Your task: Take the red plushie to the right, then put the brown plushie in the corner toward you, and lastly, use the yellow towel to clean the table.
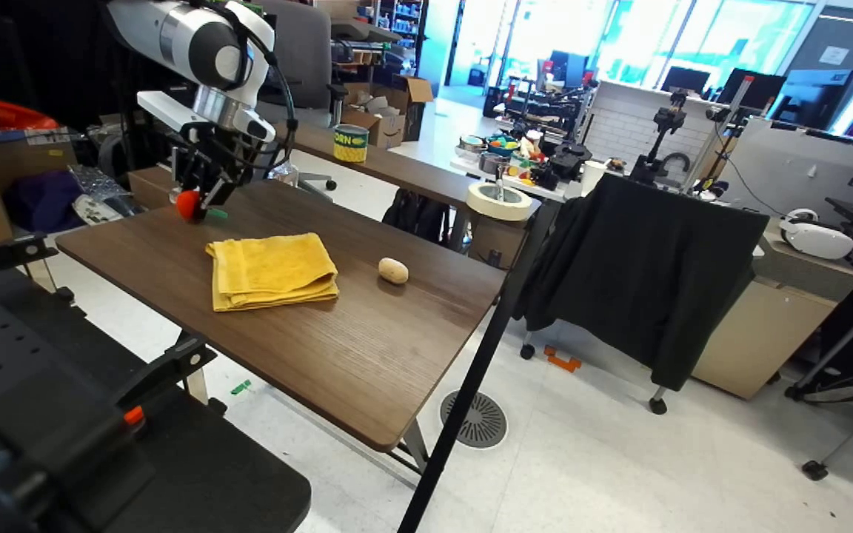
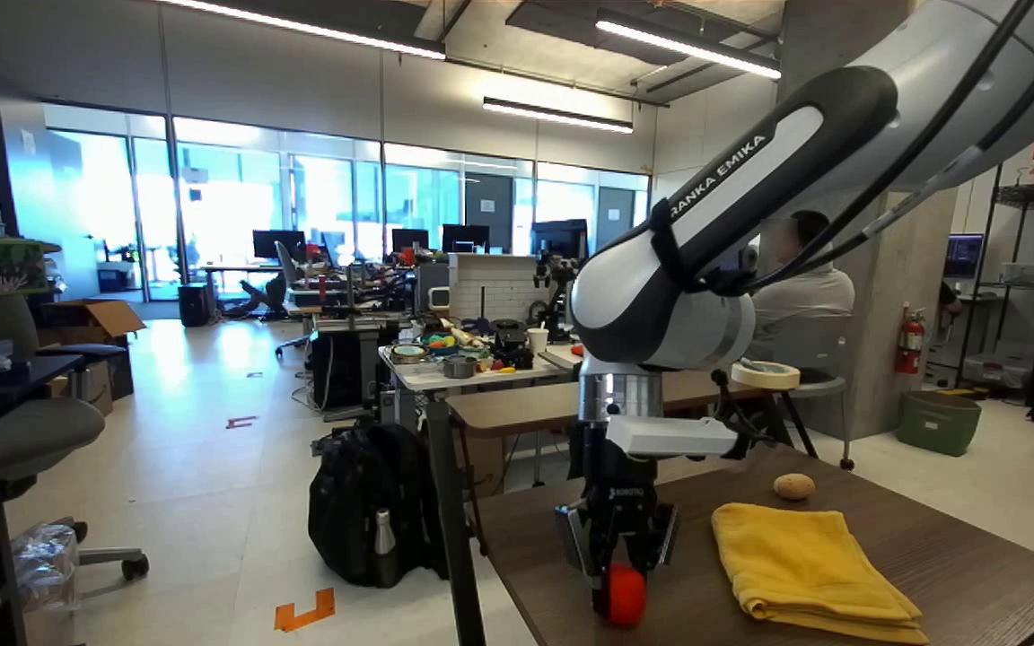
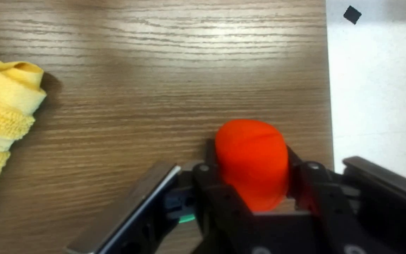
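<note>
yellow towel [image 1: 275,272]: folded, lying on the table [image 1: 352,355], not gripped; its wiping, step 3, looks undone.
red plushie [image 2: 627,596]: apart from the yellow towel, between it and a table edge; whether lifted or resting on the table I cannot tell.
gripper [image 3: 251,155]: pinching the red plushie, the jaws close against opposite sides of it.
brown plushie [image 1: 393,271]: on the table near the yellow towel, not touching it.
red plushie carry: judged to be step 1 of 3, taking it to the right; whether the carry is starting or ending is unclear.
gripper's next move: probably calls for a firm pinch, a low path clear of the yellow towel, then spreading to release before going for the brown plushie.
</note>
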{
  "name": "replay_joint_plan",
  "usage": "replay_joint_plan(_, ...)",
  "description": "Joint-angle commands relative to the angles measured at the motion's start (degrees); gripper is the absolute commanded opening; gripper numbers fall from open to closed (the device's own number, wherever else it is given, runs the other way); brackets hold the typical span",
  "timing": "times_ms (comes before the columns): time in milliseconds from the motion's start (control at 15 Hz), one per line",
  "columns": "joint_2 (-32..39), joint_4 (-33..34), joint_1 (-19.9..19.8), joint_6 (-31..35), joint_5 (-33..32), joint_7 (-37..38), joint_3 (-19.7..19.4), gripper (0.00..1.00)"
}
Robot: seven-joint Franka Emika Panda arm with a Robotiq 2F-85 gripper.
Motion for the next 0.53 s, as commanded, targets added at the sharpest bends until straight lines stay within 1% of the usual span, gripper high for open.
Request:
replay_joint_plan(0, -8.0, -6.7, -2.7, 1.8, 0.2, -1.6, -1.0, 0.14)
replay_joint_plan(133, -12.3, -11.0, -3.7, 8.1, -0.8, -0.4, -3.6, 0.08)
replay_joint_plan(267, -15.3, -14.0, -5.3, 13.8, -1.7, 0.5, -6.6, 0.08)
replay_joint_plan(467, -17.4, -18.1, -8.4, 23.6, -4.0, 0.2, -11.7, 0.08)
